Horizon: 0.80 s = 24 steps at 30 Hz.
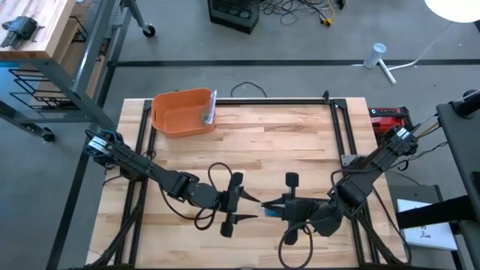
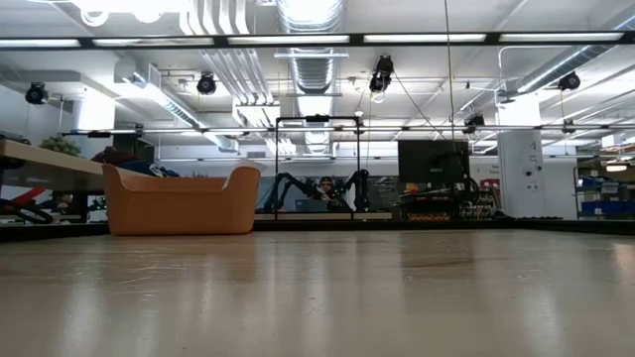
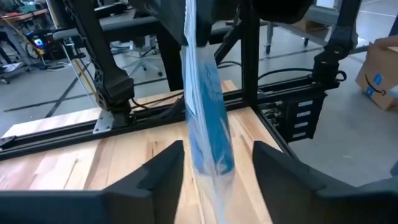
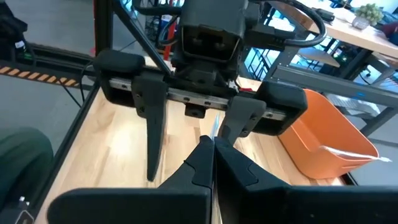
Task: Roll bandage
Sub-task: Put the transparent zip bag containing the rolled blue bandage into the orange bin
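The bandage (image 3: 208,124) is a blue strip inside a clear plastic packet. In the left wrist view it hangs down from my right gripper. In the high view the bandage (image 1: 273,213) shows as a blue patch between the two grippers, near the table's front middle. My right gripper (image 4: 213,142) is shut on the packet. My left gripper (image 3: 219,149) faces it from the table's left, open, with one finger on either side of the hanging packet. I cannot tell whether those fingers touch it. My right gripper pinches the packet's upper end (image 3: 190,37) between its two shut fingers; a thin edge of plastic (image 4: 213,127) shows at their tips. The fingers come nearly level from the table's right. The packet hangs below them, slack; its lower end is hidden behind my left gripper.
An orange bin (image 1: 182,112) stands at the table's far left, with a clear packet (image 1: 209,111) leaning on its right rim. Black rails (image 1: 341,127) run along the table's sides and far edge. Bare wood lies between the bin and the grippers.
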Each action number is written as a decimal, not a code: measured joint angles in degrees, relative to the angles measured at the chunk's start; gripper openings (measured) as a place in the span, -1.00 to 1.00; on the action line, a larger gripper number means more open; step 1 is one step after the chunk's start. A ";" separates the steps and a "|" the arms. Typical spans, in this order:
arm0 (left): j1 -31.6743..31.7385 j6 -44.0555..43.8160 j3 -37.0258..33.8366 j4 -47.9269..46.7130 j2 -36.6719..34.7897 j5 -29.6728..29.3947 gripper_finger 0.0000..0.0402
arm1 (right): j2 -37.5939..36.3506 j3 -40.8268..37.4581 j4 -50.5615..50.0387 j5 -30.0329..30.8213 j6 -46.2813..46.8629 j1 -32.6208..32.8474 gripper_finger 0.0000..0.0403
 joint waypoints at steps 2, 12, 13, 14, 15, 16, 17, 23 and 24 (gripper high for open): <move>0.10 -0.02 0.00 0.21 0.00 -0.30 -0.18 | 0.00 0.00 0.30 0.00 -0.69 0.00 -1.00; 0.54 -0.26 0.00 0.39 0.00 -1.10 -0.90 | 0.00 0.00 1.20 0.00 -1.44 -0.04 -1.00; 0.58 -0.29 0.00 0.39 0.00 -1.10 -0.94 | 0.00 0.00 1.23 0.00 -1.48 -0.04 -1.00; 0.59 -0.31 0.01 0.39 0.00 -1.10 -0.97 | 0.00 0.00 1.24 0.00 -1.83 -0.04 -1.00; 0.64 -0.28 0.00 0.39 0.00 -1.11 -0.97 | 0.00 0.00 1.22 -0.01 -2.18 -0.04 -1.00; 0.69 -0.28 0.00 0.39 0.00 -1.13 -0.96 | 0.00 0.00 1.20 -0.01 -2.45 -0.04 -1.00; 0.69 -0.28 0.00 0.39 0.00 -1.55 -0.95 | 0.00 0.00 1.20 0.00 -2.60 -0.04 -1.00; 0.69 -3.47 0.07 -1.33 -0.51 -3.77 -0.99 | 0.00 0.00 1.07 0.00 -0.37 -0.04 -0.89; 0.69 -3.45 0.07 -2.21 -0.76 -3.91 -0.99 | 0.00 0.00 1.21 0.02 0.52 -0.04 -0.84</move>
